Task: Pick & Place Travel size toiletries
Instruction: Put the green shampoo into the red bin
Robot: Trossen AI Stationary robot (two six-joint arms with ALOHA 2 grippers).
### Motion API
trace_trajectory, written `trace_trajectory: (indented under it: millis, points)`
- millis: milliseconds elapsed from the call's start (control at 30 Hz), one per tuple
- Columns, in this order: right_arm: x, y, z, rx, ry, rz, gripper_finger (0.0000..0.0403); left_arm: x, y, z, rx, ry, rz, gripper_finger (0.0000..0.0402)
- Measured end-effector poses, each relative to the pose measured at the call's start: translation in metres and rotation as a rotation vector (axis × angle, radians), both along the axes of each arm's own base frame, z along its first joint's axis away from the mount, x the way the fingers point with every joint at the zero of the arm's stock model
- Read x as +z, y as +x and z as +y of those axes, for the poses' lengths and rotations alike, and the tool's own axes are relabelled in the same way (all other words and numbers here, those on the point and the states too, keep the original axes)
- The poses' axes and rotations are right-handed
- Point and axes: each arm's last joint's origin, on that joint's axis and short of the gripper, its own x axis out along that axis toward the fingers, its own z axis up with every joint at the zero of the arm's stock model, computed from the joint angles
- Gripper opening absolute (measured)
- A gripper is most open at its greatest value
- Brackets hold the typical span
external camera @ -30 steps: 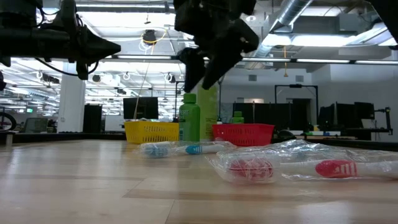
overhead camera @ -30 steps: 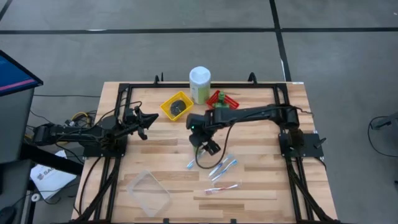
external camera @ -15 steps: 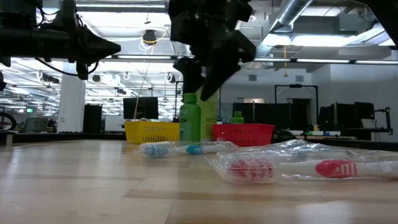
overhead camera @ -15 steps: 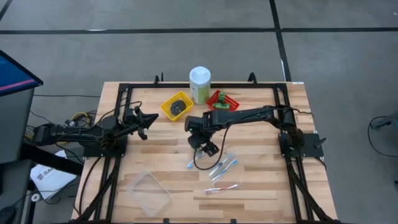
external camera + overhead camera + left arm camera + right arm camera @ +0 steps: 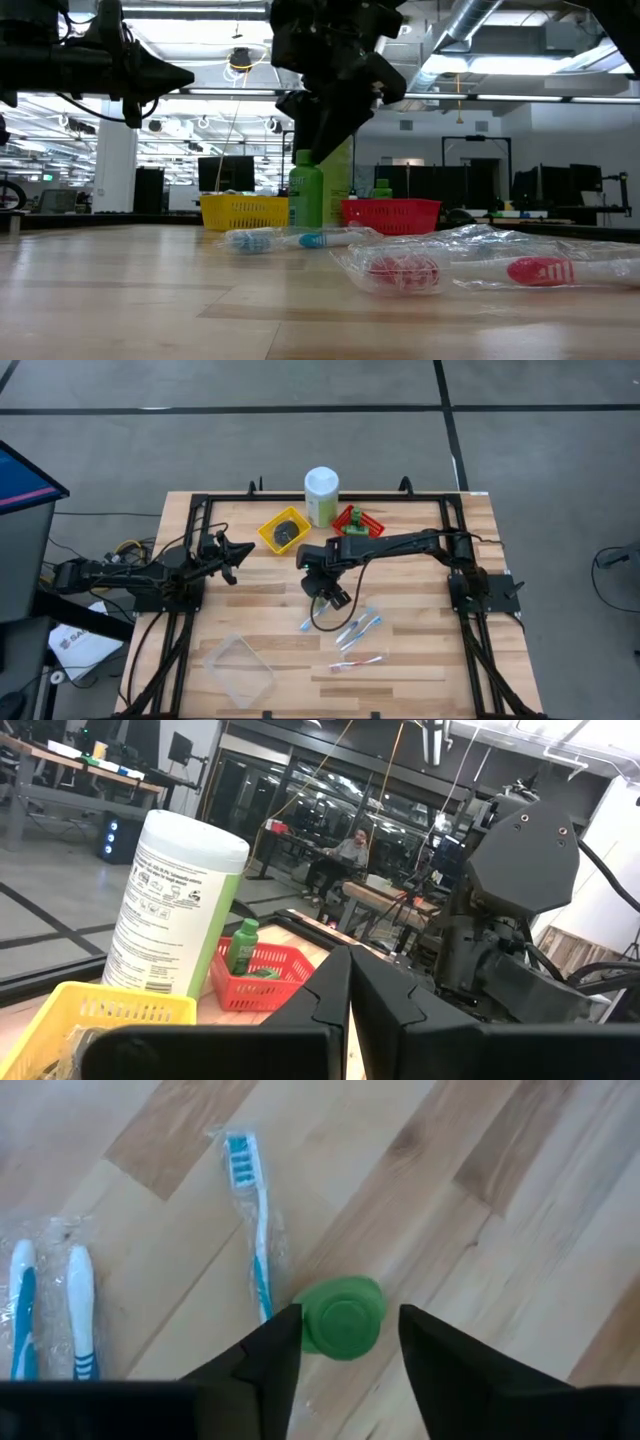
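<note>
I have the right gripper (image 5: 340, 1342) hanging straight over a small green bottle (image 5: 340, 1316) that stands upright on the wooden table (image 5: 420, 660), near its middle. In the right wrist view the two fingers (image 5: 270, 1348) are spread wider than the cap, one on each side of it, with the green cap between them. I hold nothing at this point.

The bottle looks like light, stiff plastic with a smooth round cap. I judge it will tip or skate away if one finger meets it before the other, so I want to come down evenly and close on the body just under the cap, not on the cap's edge. Only gentle pressure should be needed; a hard squeeze might pop it out sideways.

A wrapped toothbrush (image 5: 253, 1220) lies just beside the bottle, its handle end nearly touching the base. Its clear wrapper looks thin and slippery, and I would rather not catch it with the near finger. Three more wrapped toothbrushes (image 5: 50, 1312) lie farther off.

At the back edge stand the red basket (image 5: 358, 520), which already holds green bottles, and the yellow basket (image 5: 282, 530).

The left gripper (image 5: 228, 550) waits at the left side of the table, its fingers closed together and empty.
</note>
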Motion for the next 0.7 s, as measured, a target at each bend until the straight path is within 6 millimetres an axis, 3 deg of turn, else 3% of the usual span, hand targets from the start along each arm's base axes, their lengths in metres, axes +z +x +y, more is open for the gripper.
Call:
trace_trajectory:
  millis: [367, 500, 600, 700]
  points:
    - [0.0, 0.0, 0.0, 0.0, 0.0, -0.005, 0.008, 0.0, 0.0, 0.0, 0.0, 0.0, -0.001, 0.0007]
    - [0.0, 0.0, -0.002, -0.004, 0.001, -0.006, 0.0079, 0.0, 0.0, 0.0, 0.0, 0.0, 0.0, 0.0007]
    - [0.009, -0.005, -0.008, -0.023, 0.002, -0.005, 0.0079, 0.0, 0.0, 0.0, 0.0, 0.0, 0.0, 0.0007]
    - [0.03, -0.015, -0.024, -0.062, 0.002, -0.035, 0.0079, 0.0, 0.0, 0.0, 0.0, 0.0, 0.0, 0.0007]
